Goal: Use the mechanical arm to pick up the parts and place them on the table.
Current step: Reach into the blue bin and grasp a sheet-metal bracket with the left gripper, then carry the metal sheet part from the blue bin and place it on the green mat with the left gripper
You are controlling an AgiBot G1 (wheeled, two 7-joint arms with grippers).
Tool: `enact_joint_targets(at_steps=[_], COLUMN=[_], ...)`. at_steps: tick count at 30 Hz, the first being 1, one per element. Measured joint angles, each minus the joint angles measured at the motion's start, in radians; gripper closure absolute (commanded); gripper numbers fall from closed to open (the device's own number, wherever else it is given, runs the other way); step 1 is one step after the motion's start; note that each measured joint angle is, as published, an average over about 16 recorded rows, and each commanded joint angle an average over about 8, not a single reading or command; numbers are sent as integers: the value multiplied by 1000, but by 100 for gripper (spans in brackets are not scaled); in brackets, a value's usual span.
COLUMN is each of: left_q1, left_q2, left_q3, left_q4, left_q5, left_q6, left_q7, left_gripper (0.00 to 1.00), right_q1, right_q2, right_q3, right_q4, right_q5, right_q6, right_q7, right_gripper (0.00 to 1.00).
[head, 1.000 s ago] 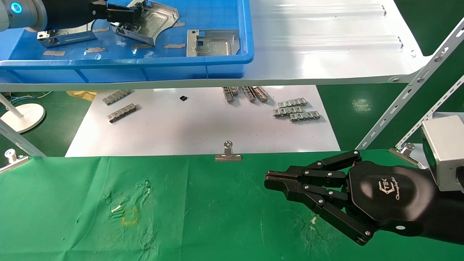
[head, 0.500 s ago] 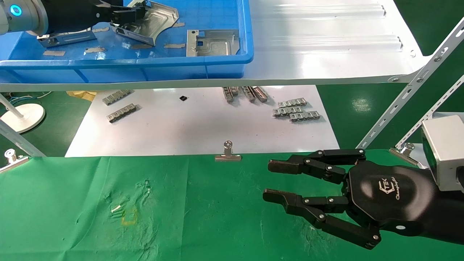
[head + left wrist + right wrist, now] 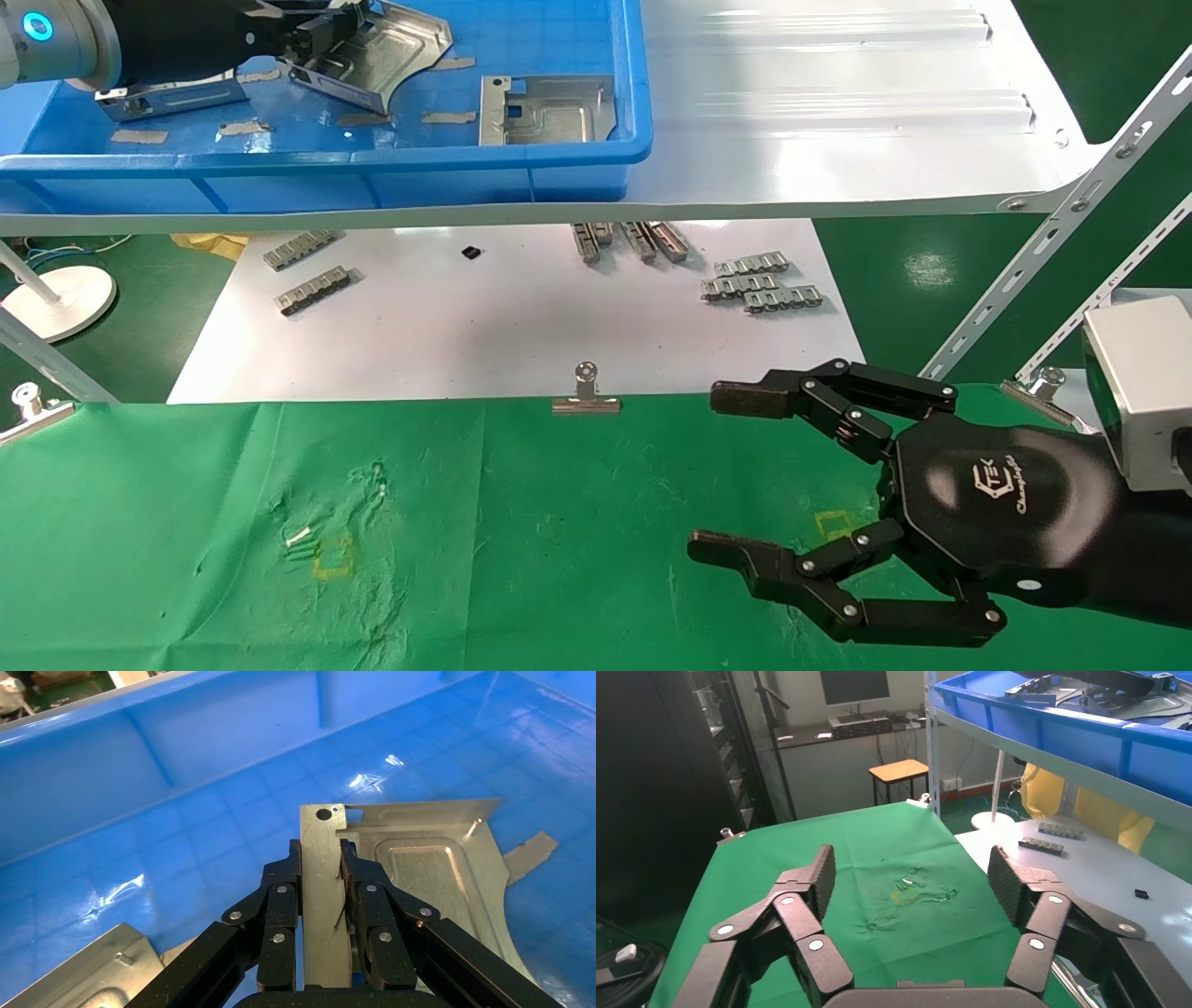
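My left gripper [image 3: 317, 33] is inside the blue bin [image 3: 577, 158] on the white shelf, shut on the folded edge of a silver bracket [image 3: 396, 51]; the left wrist view shows its fingers [image 3: 281, 896] clamped on that bracket's upright strip [image 3: 323, 903]. Two more silver brackets lie in the bin, one at its right [image 3: 549, 110] and one at its left [image 3: 168, 93], partly hidden by my arm. My right gripper [image 3: 722, 475] is open and empty over the green table [image 3: 521, 540], its fingers [image 3: 814, 874] spread wide.
Yellow square outlines mark the cloth at left [image 3: 332, 556] and by my right gripper [image 3: 832, 525]. Binder clips [image 3: 586, 396] hold the cloth's far edge. Small grey ridged strips [image 3: 759, 284] lie on a white sheet below the shelf. Angled shelf struts [image 3: 1052, 233] stand at right.
My right gripper has opened from shut to wide open, staying over the green cloth. My left gripper has closed on the bracket within the bin.
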Motion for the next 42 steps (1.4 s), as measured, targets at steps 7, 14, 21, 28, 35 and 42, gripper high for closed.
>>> enact_joint_targets(at_steps=[7, 14, 21, 28, 35, 42], left_q1=[-14, -12, 34, 154, 329, 487], left_q2=[-42, -117, -198, -320, -489, -591], left_q3=[-27, -60, -80, -51, 27, 103], left_q4=[-35, -83, -159, -375, -653, -746], left_q5=[-42, -99, -170, -314, -480, -556], left_q6=[154, 423, 670, 766, 767, 749], left_q7=[39, 125, 233, 292, 380, 614], left_gripper=[100, 100, 100, 100, 100, 100], right_q1=[0, 0, 0, 0, 0, 0], right_q2=[0, 0, 0, 0, 0, 0], right_q3=[0, 0, 0, 0, 0, 0], right_q4=[0, 0, 0, 0, 0, 0], right_q5=[0, 0, 0, 0, 0, 0], right_q6=[0, 0, 0, 0, 0, 0], right_q7=[0, 0, 0, 0, 0, 0], right_gripper=[0, 0, 0, 0, 0, 0])
